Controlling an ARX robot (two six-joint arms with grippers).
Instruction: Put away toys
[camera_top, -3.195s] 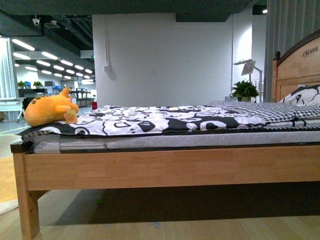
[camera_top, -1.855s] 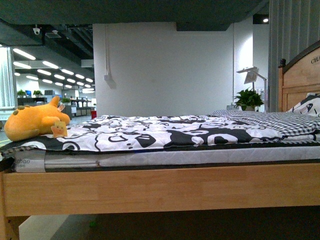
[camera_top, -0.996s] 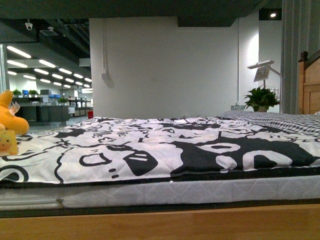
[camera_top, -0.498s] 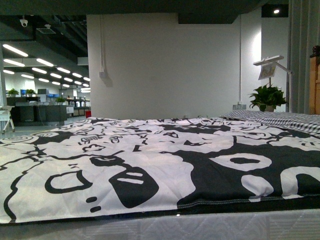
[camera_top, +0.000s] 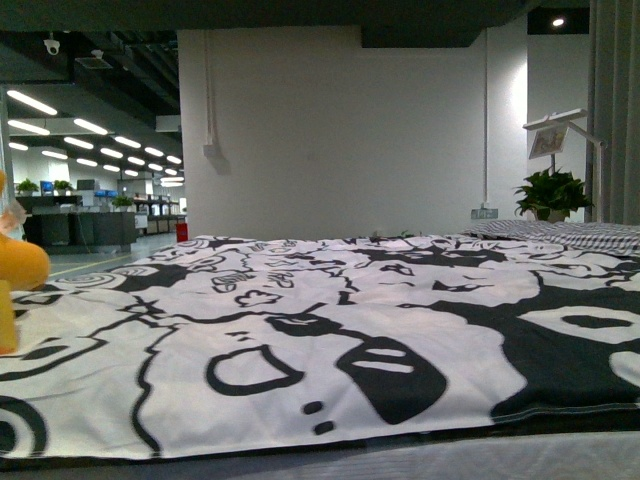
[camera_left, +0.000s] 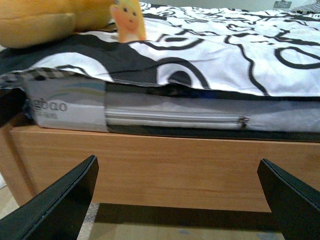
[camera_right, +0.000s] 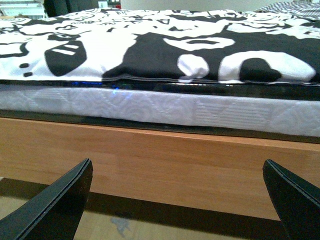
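Close, low view across a bed. The only readable writing is on a grey label (camera_left: 55, 106) at the corner of the mattress (camera_right: 160, 107). It ends in the letters "gbao", and the start is hidden. A zip (camera_left: 175, 119) runs along the mattress side beside the label.

A black-and-white patterned quilt (camera_top: 330, 330) covers the bed. The orange-yellow plush toy (camera_left: 45, 20) lies on the quilt at that labelled corner, on the robot's left. A small card tag with a cartoon face (camera_left: 129, 20) stands just beside it. In the front view only an orange sliver of the toy shows at the left edge. Beyond the bed are a white wall (camera_top: 340, 130) and a potted plant (camera_top: 552, 192) on the right.

Half a second ago the front view showed no toy at all; now its edge is back in sight and the plant sits slightly further right. Three seconds ago the whole wooden bed frame and the full toy were visible from further off.

The left gripper (camera_left: 177, 160) has its two black fingers spread wide, empty and touching nothing, in front of the wooden bed frame (camera_left: 210, 150), below the toy's corner. The right gripper (camera_right: 178, 161) is spread equally wide and empty. It faces the frame further along the bed, with no toy in its view.
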